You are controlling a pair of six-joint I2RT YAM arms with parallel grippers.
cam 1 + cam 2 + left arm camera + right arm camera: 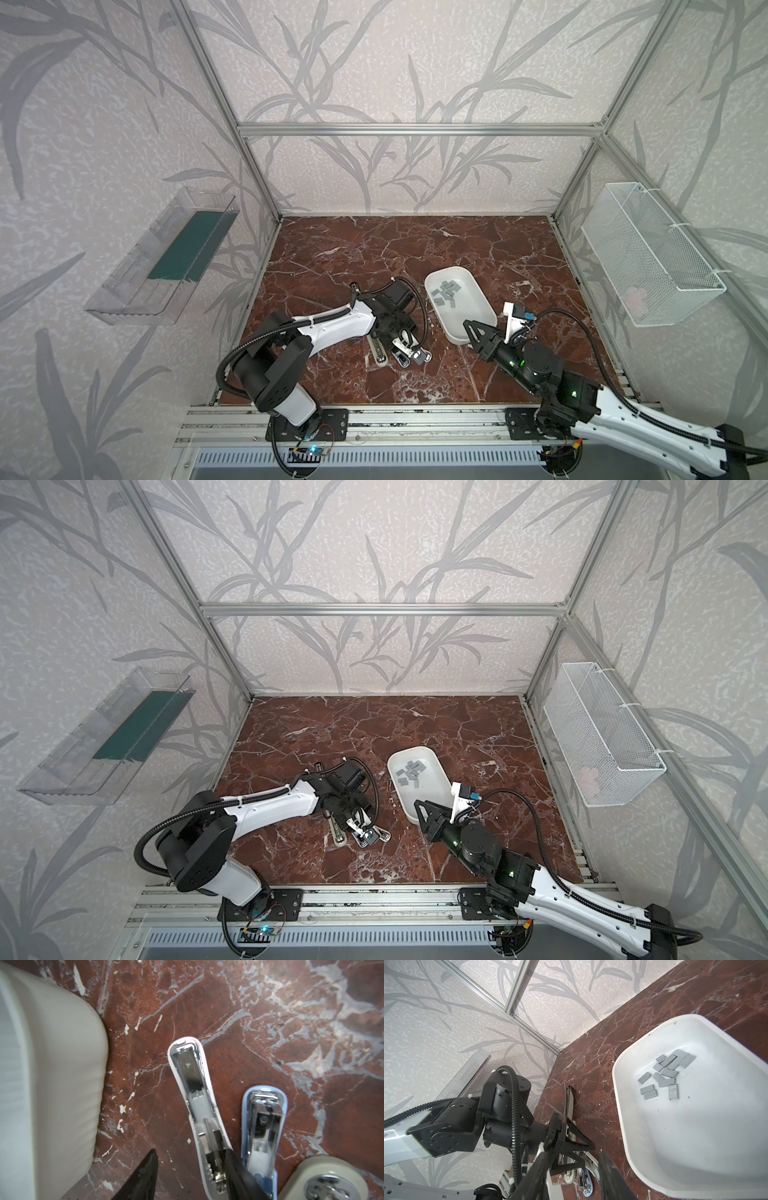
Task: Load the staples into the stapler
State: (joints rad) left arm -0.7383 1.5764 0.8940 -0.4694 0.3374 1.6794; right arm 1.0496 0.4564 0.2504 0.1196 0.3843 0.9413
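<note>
Left arm (pixel 332 328), right arm (pixel 631 424): white shells, black joint housings, ribbed black cable conduit (pixel 514 1109), green status lights (pixel 574 392).

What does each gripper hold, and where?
Right gripper: nothing. Left gripper straddles the hinge end of the open white plastic stapler; whether it grips cannot be told.

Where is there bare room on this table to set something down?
Bare marble table across the far half, between the back wall and the white tray; the front middle strip between the arm bases. Crowded: the opened staplers under the left gripper, beside the tray.
</note>
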